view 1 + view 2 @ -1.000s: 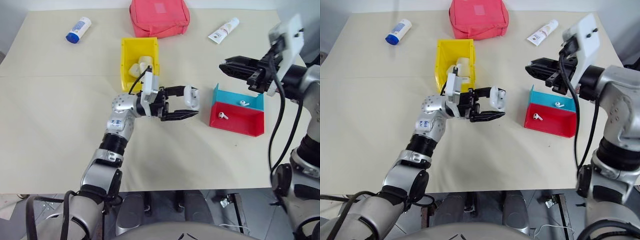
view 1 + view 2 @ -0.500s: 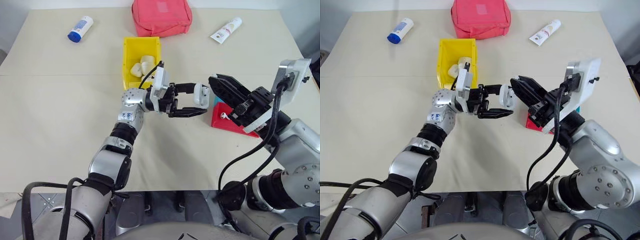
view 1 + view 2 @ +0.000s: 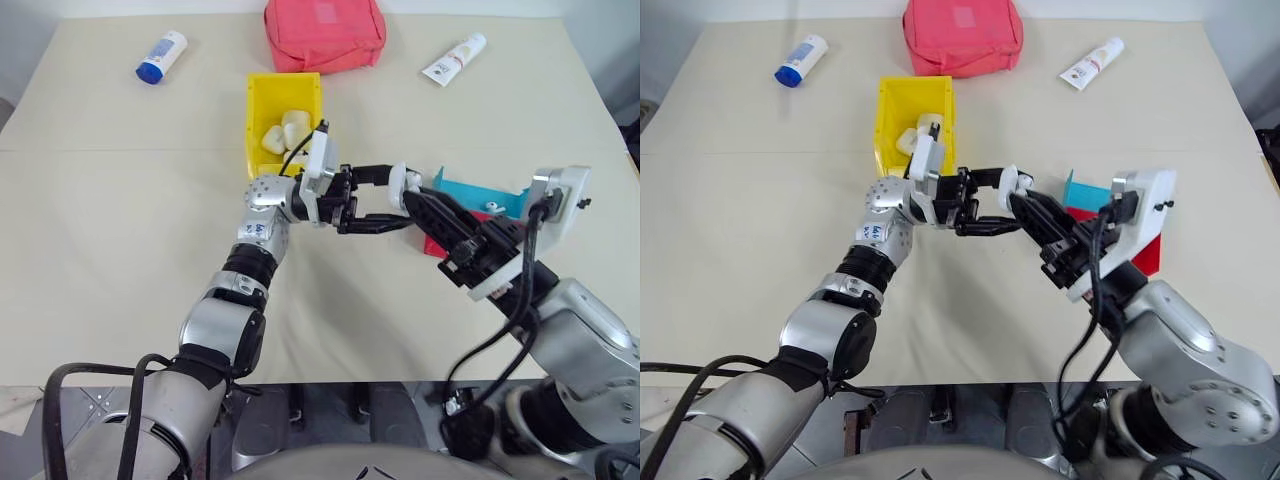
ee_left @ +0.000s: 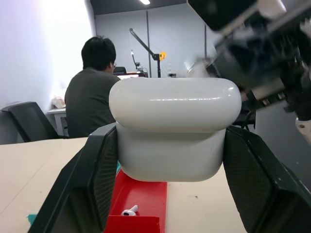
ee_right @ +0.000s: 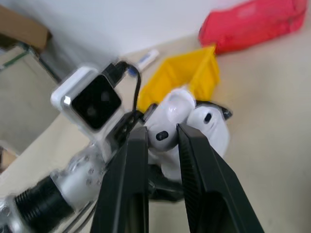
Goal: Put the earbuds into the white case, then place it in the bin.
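Note:
The white case [image 3: 399,181] hangs above the table, and my left gripper [image 3: 392,197] is shut on it from both sides. In the left wrist view the case [image 4: 170,128] sits between the two black fingers [image 4: 97,179] with its lid open. My right gripper [image 5: 163,133] reaches in from the right with its tips at the case [image 5: 209,126] and a narrow gap between the fingers. One earbud [image 4: 129,211] lies in the red tray [image 4: 146,194]. Another earbud [image 3: 489,207] shows by the teal tray [image 3: 478,190]. The yellow bin [image 3: 253,120] stands behind my left hand.
Several white cases [image 3: 282,130] lie in the bin. A pink-red pouch [image 3: 322,33] sits at the table's far edge, a white bottle with a blue cap [image 3: 160,57] far left and a white tube [image 3: 452,58] far right. A person [image 4: 92,97] sits in the background.
My right arm has swung down and in from above the trays, its wrist rolling, until its fingers reach the case. The left gripper has kept the case almost still.

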Tool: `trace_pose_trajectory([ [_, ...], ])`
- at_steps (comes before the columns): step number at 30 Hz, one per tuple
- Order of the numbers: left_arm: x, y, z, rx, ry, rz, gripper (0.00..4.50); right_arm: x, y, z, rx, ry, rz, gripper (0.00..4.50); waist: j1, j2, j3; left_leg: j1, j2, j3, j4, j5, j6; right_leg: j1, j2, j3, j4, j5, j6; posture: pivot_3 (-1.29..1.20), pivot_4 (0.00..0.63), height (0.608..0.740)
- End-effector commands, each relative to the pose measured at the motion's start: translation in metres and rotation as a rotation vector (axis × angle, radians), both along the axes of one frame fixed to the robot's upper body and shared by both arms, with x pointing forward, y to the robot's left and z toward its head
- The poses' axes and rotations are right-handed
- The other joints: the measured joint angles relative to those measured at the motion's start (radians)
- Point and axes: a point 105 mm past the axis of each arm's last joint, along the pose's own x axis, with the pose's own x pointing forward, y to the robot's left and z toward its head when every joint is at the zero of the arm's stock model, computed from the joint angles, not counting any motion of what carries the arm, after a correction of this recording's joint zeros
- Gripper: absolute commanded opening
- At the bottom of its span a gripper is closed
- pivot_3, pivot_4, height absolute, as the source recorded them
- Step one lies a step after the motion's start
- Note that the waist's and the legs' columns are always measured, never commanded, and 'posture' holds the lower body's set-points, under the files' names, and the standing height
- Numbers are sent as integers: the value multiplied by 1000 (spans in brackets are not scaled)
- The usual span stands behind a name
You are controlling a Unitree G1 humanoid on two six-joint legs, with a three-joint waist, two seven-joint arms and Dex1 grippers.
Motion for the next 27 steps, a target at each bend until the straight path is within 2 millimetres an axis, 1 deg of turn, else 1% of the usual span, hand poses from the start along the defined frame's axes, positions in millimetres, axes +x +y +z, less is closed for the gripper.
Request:
trace_pose_trajectory([
  [1, 1, 3, 19, -54, -29, 1, 2800, -10, -1, 6, 51, 78, 35, 481, -1, -1, 0, 0, 0, 0, 0, 0, 1, 0, 0, 1, -2, 1, 1, 0, 150, 740],
  [7, -5, 6, 23, -67, -28, -39, 2800, -9, -8, 3, 20, 178, 35, 481, 0, -2, 1, 0, 1, 1, 0, 1, 2, 1, 0, 1, -4, 2, 3, 0, 150, 740],
  [11, -8, 7, 24, -68, -29, -55, 2800, -8, -10, 0, -19, 202, 55, 481, 3, -3, 1, 0, 1, 1, 0, 1, 2, 1, 0, 1, -4, 2, 4, 0, 150, 740],
  [15, -9, 8, 24, -64, -34, -54, 2800, -4, -12, 1, -40, 198, 70, 481, 11, -3, 1, 0, 0, 0, 0, 2, 3, 3, 0, 0, -6, 3, 5, 0, 150, 740],
  [19, -10, 10, 15, -29, -46, -37, 2800, -3, -12, 6, -66, 175, 82, 481, 13, -3, 1, 0, 0, -1, 0, 1, 4, 4, 0, 0, -7, 3, 6, 0, 150, 740],
  [21, -10, 13, 3, 19, -50, -23, 2800, -4, -11, 13, -73, 153, 90, 481, 14, -3, 1, 0, 0, -1, 0, 1, 4, 4, 0, -1, -8, 3, 5, 0, 150, 740],
  [23, -10, 14, -4, 45, -48, -18, 2800, -5, -11, 16, -78, 139, 93, 481, 16, -3, 1, 0, 0, -1, 0, 1, 4, 5, 0, -1, -8, 3, 5, 0, 150, 740],
  [27, -9, 15, -6, 43, -32, -4, 2800, -7, -10, 22, -86, 115, 96, 481, 25, -3, 1, 0, 1, -2, 0, 1, 4, 5, 0, -2, -9, 3, 6, 0, 150, 740],
])
